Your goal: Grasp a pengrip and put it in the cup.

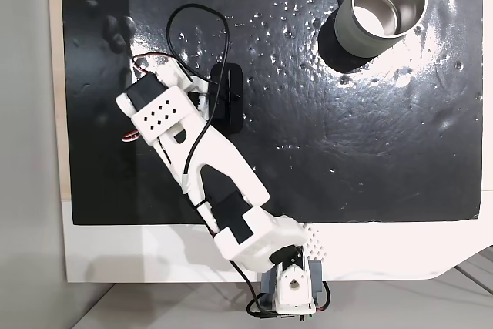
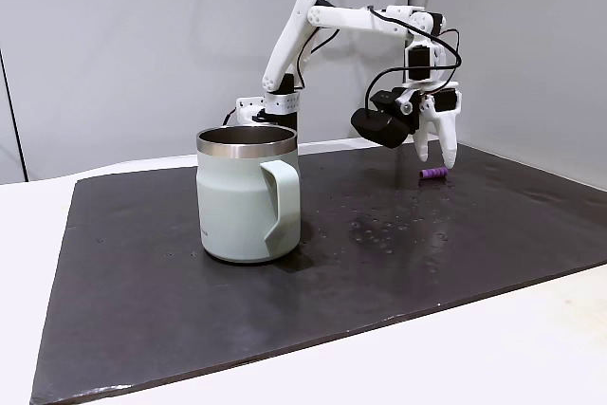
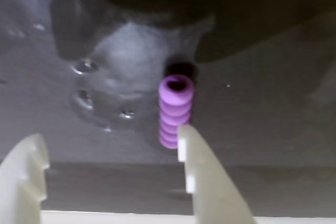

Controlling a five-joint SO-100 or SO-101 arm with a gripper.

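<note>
Pengrip (image 2: 432, 174) on mat (image 2: 379, 263), right of cup (image 2: 248, 194), well apart.

Arm reaches out, wrist bent down; tool (image 3: 110, 145) spread wide (nothing held).

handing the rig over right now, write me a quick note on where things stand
Gripper: open, empty, hanging low over the black mat with its fingertips pointing down.
Pengrip: lying on the mat, just beyond the right fingertip in the wrist view, not yet between the jaws. In a fixed view it lies by the fingertips.
Cup: upright across the mat from the arm; from above its inside looks empty.
Done: the approach to the pengrip.
Left: centre the jaws on it, close, lift, carry to the cup, drop it in.
</note>
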